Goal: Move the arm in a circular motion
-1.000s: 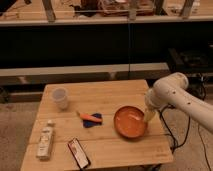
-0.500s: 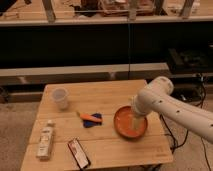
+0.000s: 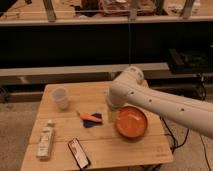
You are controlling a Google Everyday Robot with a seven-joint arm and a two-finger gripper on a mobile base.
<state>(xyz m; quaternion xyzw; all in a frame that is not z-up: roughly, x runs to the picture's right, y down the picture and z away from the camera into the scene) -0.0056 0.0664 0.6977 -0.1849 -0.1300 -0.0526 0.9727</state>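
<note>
The arm (image 3: 165, 102) is thick, white and dotted. It reaches in from the right over the wooden table (image 3: 105, 150). Its bulbous joint (image 3: 127, 82) hangs above the table's middle. The tapering beige tip with the gripper (image 3: 111, 113) points down just left of the orange bowl (image 3: 132, 122) and right of the blue pad. The gripper holds nothing that I can see.
A white cup (image 3: 60, 97) stands at the back left. A blue pad with an orange item (image 3: 91, 119) lies mid-table. A white bottle (image 3: 45, 140) lies at the front left, and a dark phone-like packet (image 3: 79, 152) lies near the front edge. Dark shelving stands behind the table.
The arm has swung left across the table, from the bowl's right side over it to its left side. The objects on the table have not moved.
</note>
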